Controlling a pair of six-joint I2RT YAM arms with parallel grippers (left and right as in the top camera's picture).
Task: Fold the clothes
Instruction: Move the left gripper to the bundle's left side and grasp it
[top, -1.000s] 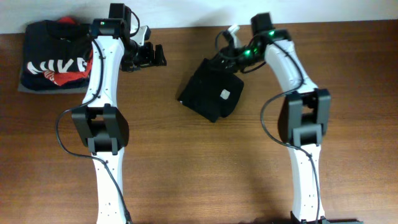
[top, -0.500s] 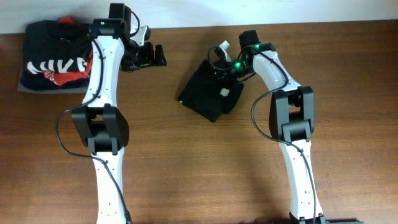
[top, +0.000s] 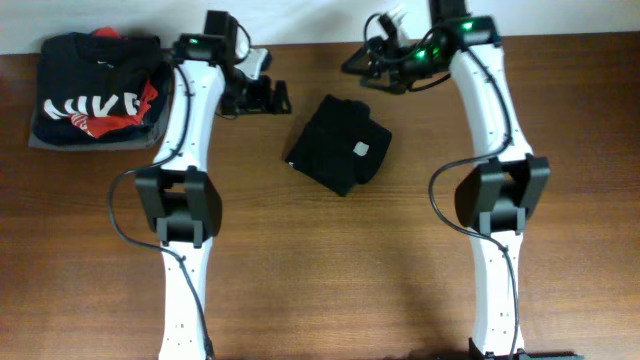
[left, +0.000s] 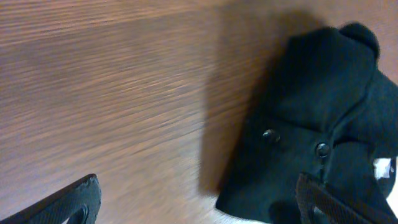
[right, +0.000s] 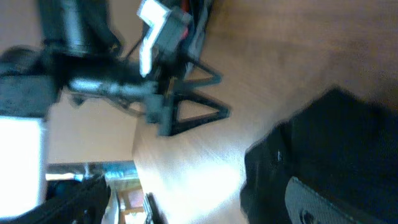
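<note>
The clothes lie on my screen as one compact black bundle, folded down to a rough square and set cornerwise on the wooden table, in the far half of it and between the two arms. A small pale label shows on top toward its right side. Through the left wrist camera the clothes fill the right part of the view, flat on the wood with a soft shadow along the left edge, and I can make out two small round studs on the cloth. Neither arm touches the bundle. The left gripper sits just off its upper left corner, near but apart, and its fingers stand spread wide at the two sides of its own camera with only wood and cloth between them. The right gripper is beyond the bundle near the table's far edge, its jaws likewise parted with nothing in them; its own camera is blurred and shows the clothes low on the right. Far left, well apart, a folded black top with white letters and red print rests on a grey garment
</note>
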